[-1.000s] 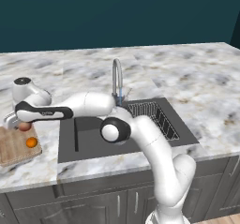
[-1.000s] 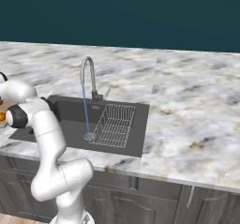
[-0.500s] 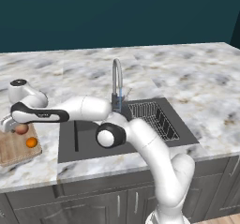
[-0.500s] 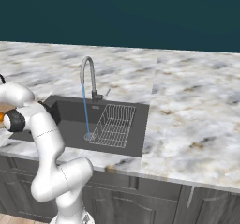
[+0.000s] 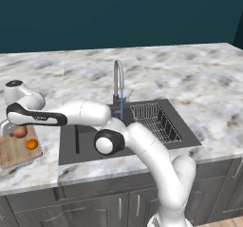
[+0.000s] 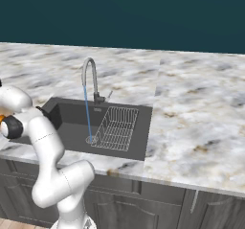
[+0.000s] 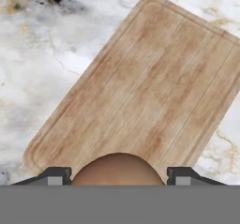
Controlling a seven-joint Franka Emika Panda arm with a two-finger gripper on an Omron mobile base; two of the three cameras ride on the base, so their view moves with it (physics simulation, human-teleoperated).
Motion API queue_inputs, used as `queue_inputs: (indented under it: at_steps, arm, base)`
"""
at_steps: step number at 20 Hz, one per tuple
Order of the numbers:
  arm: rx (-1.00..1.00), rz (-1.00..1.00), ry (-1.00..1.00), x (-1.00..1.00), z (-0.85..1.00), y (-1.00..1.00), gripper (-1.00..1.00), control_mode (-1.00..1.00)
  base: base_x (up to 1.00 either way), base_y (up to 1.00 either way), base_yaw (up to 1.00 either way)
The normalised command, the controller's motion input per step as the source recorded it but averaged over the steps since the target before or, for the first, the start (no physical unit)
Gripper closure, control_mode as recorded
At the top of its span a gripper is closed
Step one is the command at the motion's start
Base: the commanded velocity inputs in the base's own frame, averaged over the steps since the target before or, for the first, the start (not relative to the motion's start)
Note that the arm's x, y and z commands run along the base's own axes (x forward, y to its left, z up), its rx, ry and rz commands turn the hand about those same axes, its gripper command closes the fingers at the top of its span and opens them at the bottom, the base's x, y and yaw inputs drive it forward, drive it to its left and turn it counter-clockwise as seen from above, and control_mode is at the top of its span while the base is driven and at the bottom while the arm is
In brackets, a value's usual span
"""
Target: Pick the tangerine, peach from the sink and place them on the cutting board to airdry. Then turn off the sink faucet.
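Note:
My gripper [image 7: 117, 175] is shut on the peach [image 7: 117, 168], a reddish-brown round fruit that fills the gap between both finger tips. It hangs just above the near end of the wooden cutting board [image 7: 154, 78]. From the left base view the gripper [image 5: 10, 127] reaches far left over the cutting board [image 5: 13, 154], with the peach [image 5: 19, 132] at its tip. The tangerine [image 5: 32, 144] lies on the board right beside it. The dark sink [image 5: 90, 145] holds no fruit. Water runs from the sink faucet [image 5: 117, 79] in a thin blue stream [image 6: 87, 113].
A wire rack [image 5: 154, 121] fills the sink's right half. Marble counter [image 5: 190, 79] stretches around the basin and behind it. My white arm crosses low over the sink's left part. The board sits close to the counter's front edge.
The arm has swung further left and a little lower, carrying the peach over the cutting board. The tangerine has stayed where it lay and the water keeps running.

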Motion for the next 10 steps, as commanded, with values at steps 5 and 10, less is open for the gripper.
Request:
queue_inputs:
  at_steps: [5, 10]
  arm:
    - [-0.02, 0.02, 0.03, -0.17, -0.06, 0.0, 1.0, -1.0]
    - [-0.02, 0.02, 0.01, -0.09, -0.25, 0.0, 1.0, -1.0]
  base:
    - [0.0, 0.0, 0.0]
    - [0.0, 0.0, 0.0]
